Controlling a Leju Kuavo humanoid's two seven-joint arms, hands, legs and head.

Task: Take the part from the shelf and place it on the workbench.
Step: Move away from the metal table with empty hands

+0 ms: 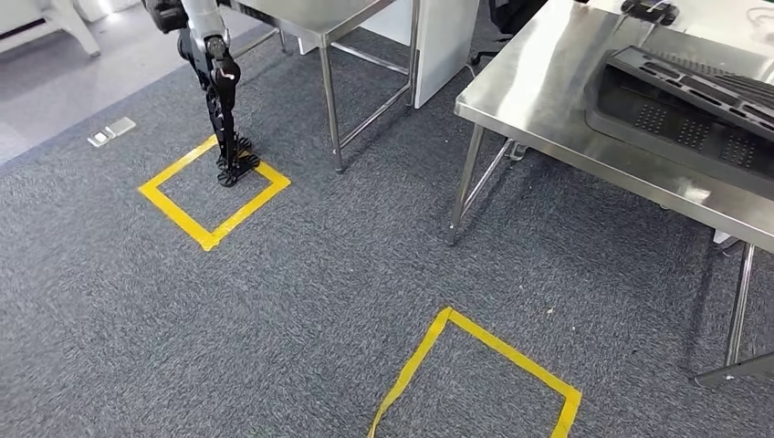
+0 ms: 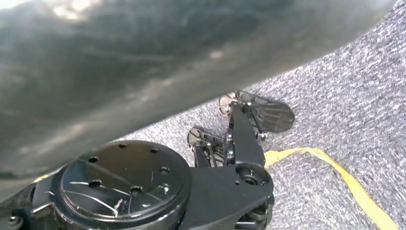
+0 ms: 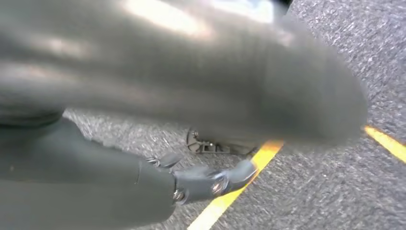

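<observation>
One part (image 1: pixel 694 109) on workbench (image 1: pixel 548 82), hand (image 3: pixel 210 184) apart

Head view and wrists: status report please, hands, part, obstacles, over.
Left hand: grip unclear, blurred. Right hand: open, empty. Dark tray on workbench. Mechanical leg in far yellow square.

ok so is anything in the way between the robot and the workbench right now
Nothing visible blocks the way: only grey carpet with flat yellow tape lies before the workbench. A dark slotted tray covers much of its top, leaving bare steel at the left end.
</observation>
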